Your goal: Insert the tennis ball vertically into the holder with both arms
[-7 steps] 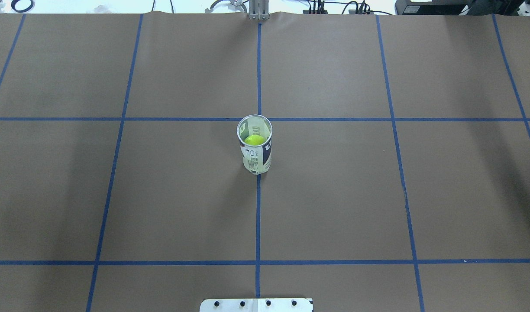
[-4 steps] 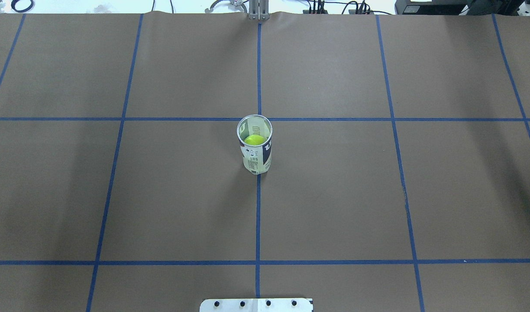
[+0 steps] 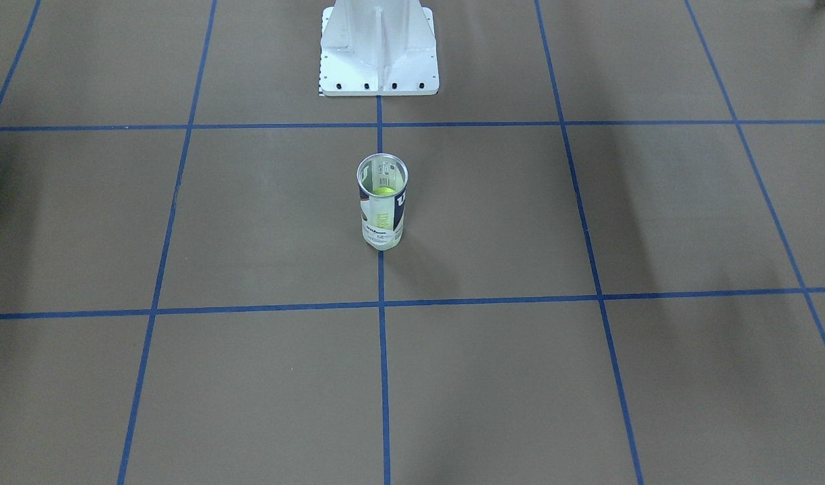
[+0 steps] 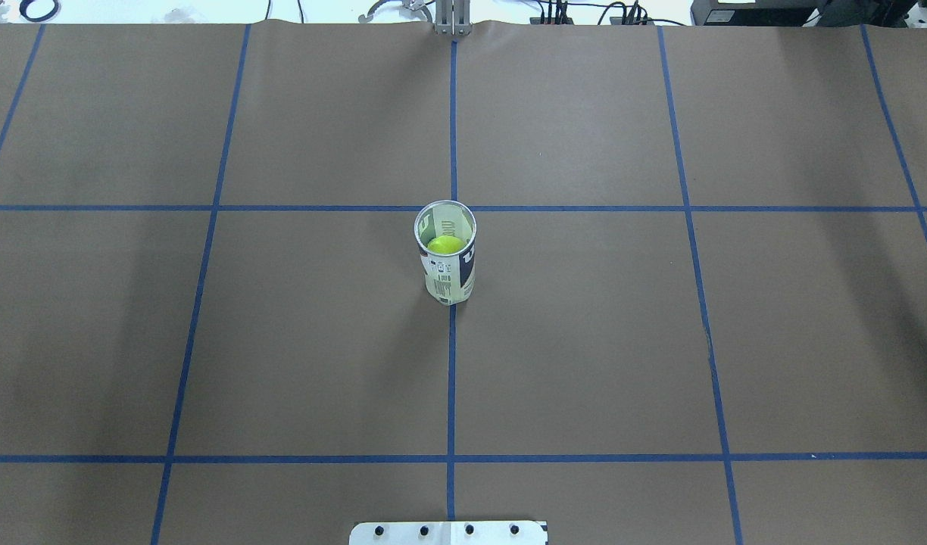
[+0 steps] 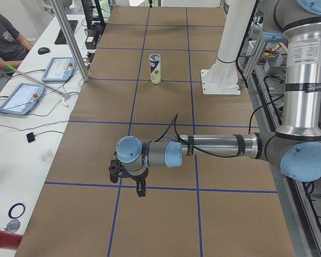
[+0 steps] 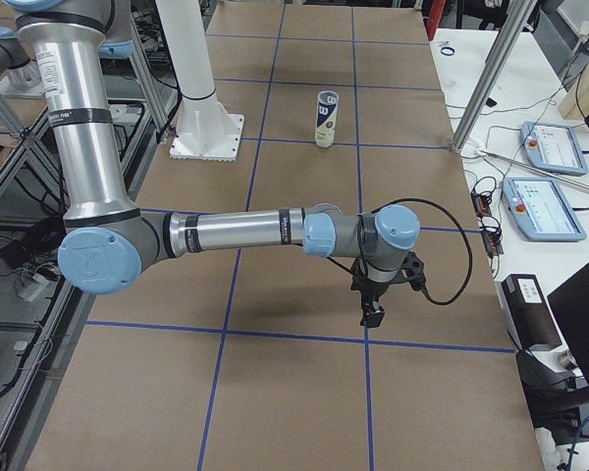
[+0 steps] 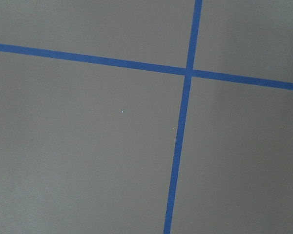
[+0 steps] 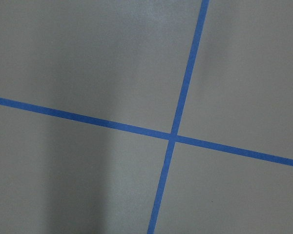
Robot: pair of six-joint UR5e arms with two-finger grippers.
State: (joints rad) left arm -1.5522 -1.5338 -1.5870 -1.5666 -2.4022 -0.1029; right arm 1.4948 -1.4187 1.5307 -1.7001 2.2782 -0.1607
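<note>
The holder [image 4: 448, 272], a clear can with a white and navy label, stands upright at the table's middle on the centre blue line. It also shows in the front view [image 3: 382, 219] and in both side views [image 5: 155, 68] [image 6: 326, 118]. A yellow-green tennis ball [image 4: 445, 244] [image 3: 384, 191] sits inside it. My left gripper [image 5: 129, 180] hovers over the table's left end, far from the holder. My right gripper [image 6: 373, 312] hovers over the right end. Both show only in side views, so I cannot tell if they are open or shut. The wrist views show only paper and tape.
The white pedestal base [image 3: 379, 54] [image 4: 448, 532] stands at the robot's edge of the table, in line with the holder. Brown paper with blue tape lines [image 4: 451, 378] covers the table. Tablets and cables [image 5: 21, 96] [image 6: 550, 196] lie on side benches, and a person [image 5: 2, 37] sits there.
</note>
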